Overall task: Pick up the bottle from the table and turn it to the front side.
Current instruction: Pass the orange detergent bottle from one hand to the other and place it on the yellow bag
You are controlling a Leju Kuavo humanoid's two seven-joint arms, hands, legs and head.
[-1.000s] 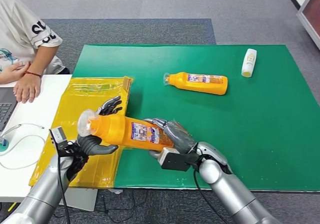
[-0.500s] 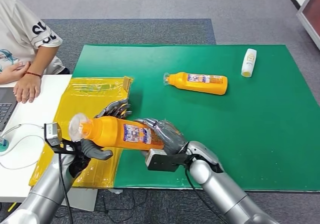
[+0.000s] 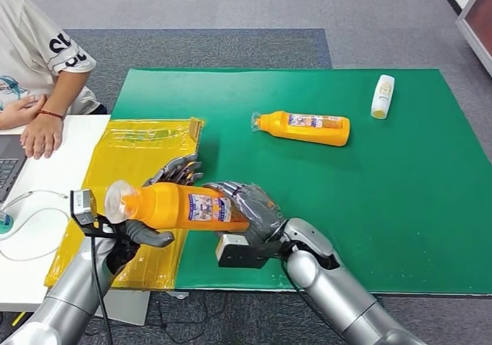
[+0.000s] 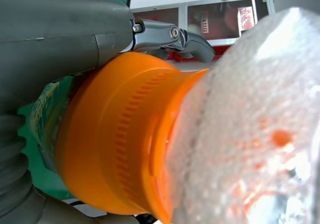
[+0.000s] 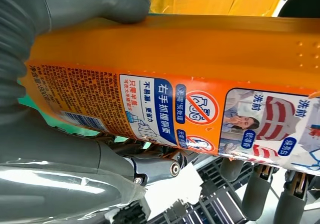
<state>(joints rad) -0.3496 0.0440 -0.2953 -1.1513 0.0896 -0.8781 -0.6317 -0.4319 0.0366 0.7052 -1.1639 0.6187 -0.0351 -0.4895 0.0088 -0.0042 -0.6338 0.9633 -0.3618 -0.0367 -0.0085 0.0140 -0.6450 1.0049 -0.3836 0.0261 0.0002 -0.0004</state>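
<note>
Head view shows the orange bottle [image 3: 180, 206] held lying on its side above the near edge of the table, over the seam between the yellow plastic sheet [image 3: 133, 149] and the green mat [image 3: 348, 199]. Its clear bubbly cap [image 3: 118, 200] points toward the robot's left, its base toward the right (the printed label faces up and toward the camera). The right hand [image 3: 252, 207] wraps the base end, fingers curled around the body; in the right wrist view the thick grey thumb [image 5: 94, 4] presses on one side of the bottle [image 5: 181, 84] and darker fingers [image 5: 158, 166] lie along the other. The left hand [image 3: 154, 222] is still open around the neck end: a thumb lies under the bottle near the cap, and fingers [image 3: 177, 168] rise behind it. The left wrist view shows the ribbed orange collar [image 4: 120, 134] and the cap [image 4: 256, 129] close up.

Well apart, farther back on the mat, lies a second orange bottle [image 3: 304, 127], and near the far right corner a small white bottle [image 3: 382, 97]. At the far left a person [image 3: 34, 68] sits, a hand [image 3: 41, 135] resting on the white table [image 3: 46, 176] beside a laptop [image 3: 8, 168].
</note>
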